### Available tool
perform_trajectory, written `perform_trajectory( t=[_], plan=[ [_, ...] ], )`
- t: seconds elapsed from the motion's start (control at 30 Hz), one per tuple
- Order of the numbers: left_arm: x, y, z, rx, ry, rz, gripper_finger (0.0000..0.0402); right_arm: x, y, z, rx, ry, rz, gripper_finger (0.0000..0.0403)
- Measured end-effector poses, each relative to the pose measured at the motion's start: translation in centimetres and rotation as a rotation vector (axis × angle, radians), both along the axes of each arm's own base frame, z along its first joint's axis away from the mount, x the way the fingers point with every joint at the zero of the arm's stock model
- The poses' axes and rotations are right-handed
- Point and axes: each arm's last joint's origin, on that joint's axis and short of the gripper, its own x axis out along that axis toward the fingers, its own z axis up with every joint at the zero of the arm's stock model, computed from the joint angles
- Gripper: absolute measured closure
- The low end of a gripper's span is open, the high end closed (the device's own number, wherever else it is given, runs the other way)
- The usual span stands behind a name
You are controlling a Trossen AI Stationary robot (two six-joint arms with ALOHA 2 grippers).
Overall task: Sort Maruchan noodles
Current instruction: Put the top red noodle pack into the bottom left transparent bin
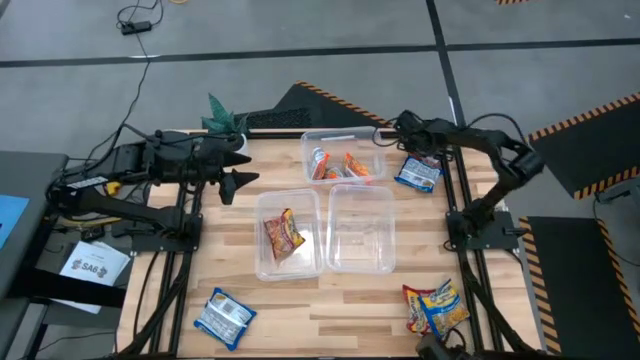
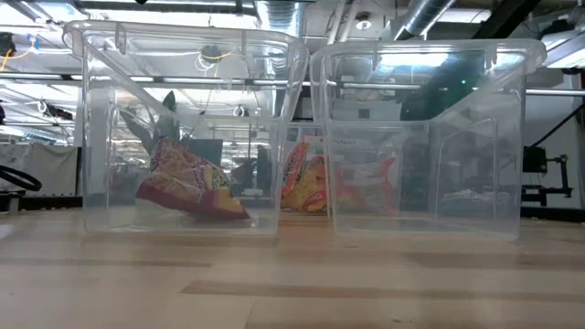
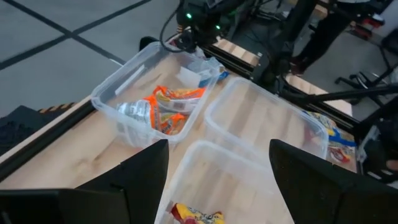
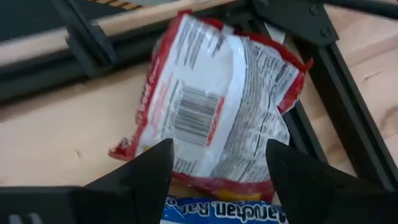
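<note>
The right gripper (image 1: 408,128), fingers apart, hovers over a red packet (image 4: 214,106) and a blue packet (image 1: 418,174) right of the far bin (image 1: 342,137). The left gripper (image 1: 243,160), fingers spread, waits left of that bin.

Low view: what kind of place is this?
Likely an industrial lab or workshop: exposed ceiling ducts, hazard-striped floor tape, and a wooden table holding clear bins.

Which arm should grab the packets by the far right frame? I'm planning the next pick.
Right: its gripper hangs open directly over the red packet and blue packet; the left gripper waits across the table.
</note>
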Motion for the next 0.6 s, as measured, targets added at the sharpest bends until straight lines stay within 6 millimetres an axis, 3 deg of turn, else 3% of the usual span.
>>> perform_trajectory(
  t=[0.17, 0.3, 0.4, 0.6],
  plan=[
    [0.0, 0.0, 0.0, -0.026, -0.009, 0.018, 0.0138, 0.4, -0.3, -2.1, 0.090, 0.022, 0.011, 0.0182],
    [0.0, 0.0, 0.0, -0.063, -0.022, 0.026, 0.0138, 0.5, -0.1, -2.0, 0.107, 0.014, 0.023, 0.0289],
    [-0.1, 0.0, 0.0, -0.064, -0.026, 0.027, 0.0138, 0.6, 0.5, -0.5, 0.080, -0.024, 0.066, 0.0380],
    [-0.1, 0.0, 0.0, -0.064, -0.027, 0.026, 0.0139, -0.1, 1.9, 4.9, -0.077, -0.121, 0.163, 0.0396]
  ],
)
